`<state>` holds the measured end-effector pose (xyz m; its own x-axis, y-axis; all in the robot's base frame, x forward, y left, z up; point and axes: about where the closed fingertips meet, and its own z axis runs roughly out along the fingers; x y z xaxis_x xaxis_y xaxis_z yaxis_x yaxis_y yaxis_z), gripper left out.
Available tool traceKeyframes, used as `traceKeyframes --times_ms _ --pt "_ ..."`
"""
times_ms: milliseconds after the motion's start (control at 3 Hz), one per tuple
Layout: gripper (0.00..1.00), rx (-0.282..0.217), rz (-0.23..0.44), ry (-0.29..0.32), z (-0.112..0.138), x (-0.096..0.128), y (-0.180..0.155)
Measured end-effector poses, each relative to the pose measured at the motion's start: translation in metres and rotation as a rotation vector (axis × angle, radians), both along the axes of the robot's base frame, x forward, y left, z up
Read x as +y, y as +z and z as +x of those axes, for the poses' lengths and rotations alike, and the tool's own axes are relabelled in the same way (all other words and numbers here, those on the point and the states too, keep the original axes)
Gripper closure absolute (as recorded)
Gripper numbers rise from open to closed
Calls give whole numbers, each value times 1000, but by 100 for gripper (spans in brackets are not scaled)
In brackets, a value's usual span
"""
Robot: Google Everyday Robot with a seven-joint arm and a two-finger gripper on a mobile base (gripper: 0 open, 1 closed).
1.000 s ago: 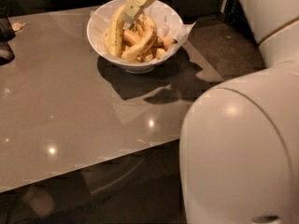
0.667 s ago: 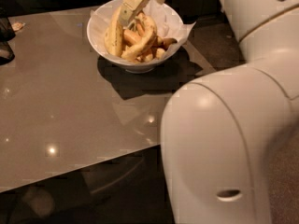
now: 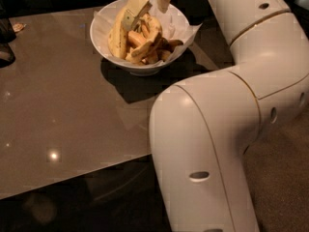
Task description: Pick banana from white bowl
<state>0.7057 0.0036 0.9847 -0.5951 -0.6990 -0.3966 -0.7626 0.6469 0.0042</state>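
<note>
As the pincer (image 3: 149,4) hovers open, banana (image 3: 155,28) lies beneath

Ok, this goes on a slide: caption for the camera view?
Gripper over the white bowl on a glossy table, close to the banana.

Overall: dim, warm indoor light; beyond the table's far edge the room goes black.
Source: from above, judging by small bright spots mirrored on the glossy table (image 3: 63,95).
Shadow: the white bowl (image 3: 96,37) throws a dark patch on its near side.
Gripper: the gripper (image 3: 149,4) hangs over the bowl at the top edge, pale against the dark.
Arm: the arm (image 3: 207,144) catches most light; its underside is shaded.
</note>
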Motion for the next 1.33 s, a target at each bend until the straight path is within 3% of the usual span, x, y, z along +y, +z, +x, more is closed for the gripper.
traceKeyframes --times_ms 667,1333 --pt "23 14 -9 -88 18 -23 -16" --pt "25 29 -18 -116 25 -28 -27"
